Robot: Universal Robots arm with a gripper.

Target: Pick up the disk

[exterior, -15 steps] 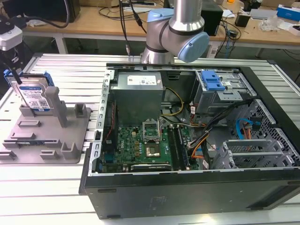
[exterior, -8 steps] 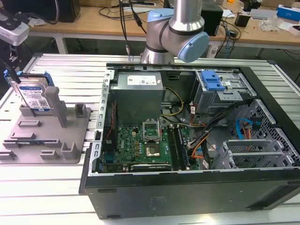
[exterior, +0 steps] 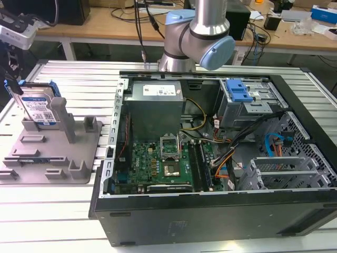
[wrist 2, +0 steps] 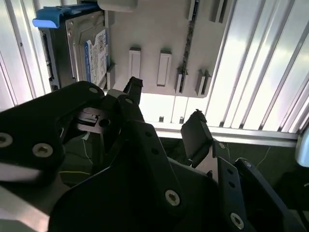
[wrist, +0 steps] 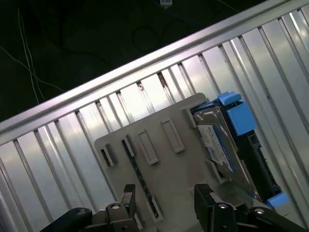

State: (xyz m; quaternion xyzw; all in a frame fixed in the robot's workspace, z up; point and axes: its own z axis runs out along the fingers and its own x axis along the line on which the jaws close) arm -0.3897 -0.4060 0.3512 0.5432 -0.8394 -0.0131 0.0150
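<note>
Found the disk (exterior: 39,108) standing on edge in a slot of the grey fixture (exterior: 58,158), labelled face showing, blue rails along its sides. Saw the fixture resting on the slatted metal worktop (exterior: 52,221), at the exterior view's left, just beside the open computer case (exterior: 210,213). Noted the gripper (wrist: 165,195) in the first wrist view, over the fixture, fingers spread wide, gripping nothing, apart from the disk.

Silver arm (exterior: 207,16), blue caps (exterior: 218,52), black fingers (wrist 2: 195,134)
</note>
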